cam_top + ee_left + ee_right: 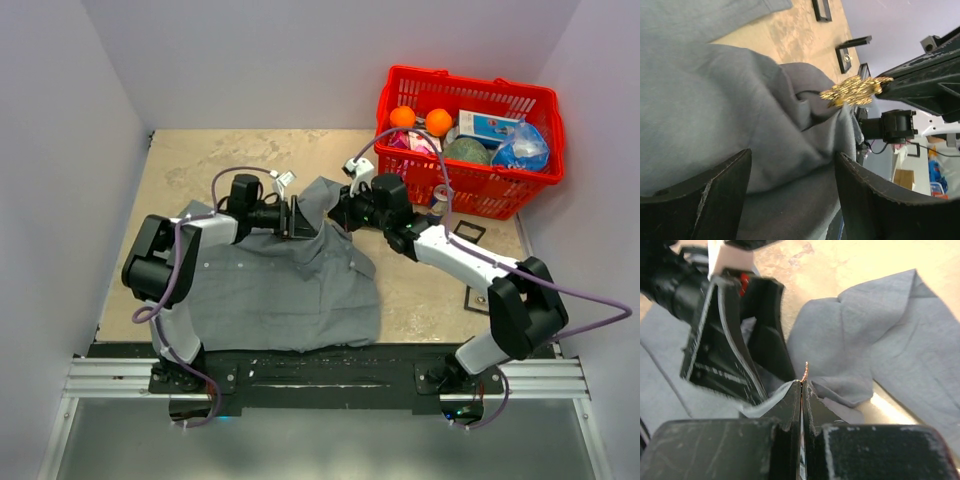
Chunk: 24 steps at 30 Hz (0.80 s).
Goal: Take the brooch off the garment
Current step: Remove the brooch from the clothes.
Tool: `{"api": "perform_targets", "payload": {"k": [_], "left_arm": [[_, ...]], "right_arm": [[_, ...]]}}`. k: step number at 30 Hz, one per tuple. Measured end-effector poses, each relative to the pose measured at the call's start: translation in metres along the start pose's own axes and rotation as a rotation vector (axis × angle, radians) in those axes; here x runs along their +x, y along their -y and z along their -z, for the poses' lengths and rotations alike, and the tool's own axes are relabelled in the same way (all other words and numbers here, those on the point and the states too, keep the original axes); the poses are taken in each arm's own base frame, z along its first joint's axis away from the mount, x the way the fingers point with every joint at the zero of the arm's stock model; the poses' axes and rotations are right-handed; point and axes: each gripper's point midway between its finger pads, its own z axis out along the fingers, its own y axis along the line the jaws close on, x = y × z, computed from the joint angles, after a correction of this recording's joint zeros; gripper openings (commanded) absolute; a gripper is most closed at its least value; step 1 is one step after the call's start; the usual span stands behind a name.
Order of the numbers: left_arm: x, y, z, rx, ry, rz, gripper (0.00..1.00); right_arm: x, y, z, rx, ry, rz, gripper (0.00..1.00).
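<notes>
The grey garment (280, 290) lies spread on the table, its collar end lifted between my two grippers. A gold brooch (855, 91) is pinned on a raised peak of the cloth (715, 100). My right gripper (337, 213) is shut on the brooch, whose thin gold edge (805, 371) sticks out just beyond the closed fingertips (795, 395). My left gripper (298, 218) faces it from the left; its fingers (715, 200) stand part open. In the right wrist view the garment (855, 330) lies behind.
A red basket (470, 200) with two oranges (420, 119) and other items stands at the back right. Two small black square frames (468, 232) lie on the table right of the garment. White walls close in both sides.
</notes>
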Motion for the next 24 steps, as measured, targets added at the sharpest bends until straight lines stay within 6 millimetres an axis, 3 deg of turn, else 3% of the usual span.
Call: {"api": "perform_targets", "payload": {"k": [5, 10, 14, 19, 24], "left_arm": [[0.008, 0.016, -0.017, 0.057, -0.031, -0.005, 0.71], [0.007, 0.026, -0.02, 0.113, -0.039, -0.01, 0.68], [0.007, 0.03, -0.017, 0.142, -0.048, -0.015, 0.7], [0.011, 0.021, -0.006, 0.128, -0.073, -0.024, 0.77], [-0.003, 0.01, 0.014, 0.083, -0.045, -0.141, 0.79]], "right_arm": [[0.005, -0.005, -0.012, -0.027, 0.0, -0.08, 0.0], [0.005, -0.008, -0.019, -0.063, -0.005, -0.132, 0.0], [0.001, -0.002, -0.023, -0.087, -0.004, -0.166, 0.0], [-0.004, 0.012, -0.027, -0.118, -0.01, -0.218, 0.0], [-0.009, 0.016, -0.027, -0.162, -0.014, -0.245, 0.0]]}}
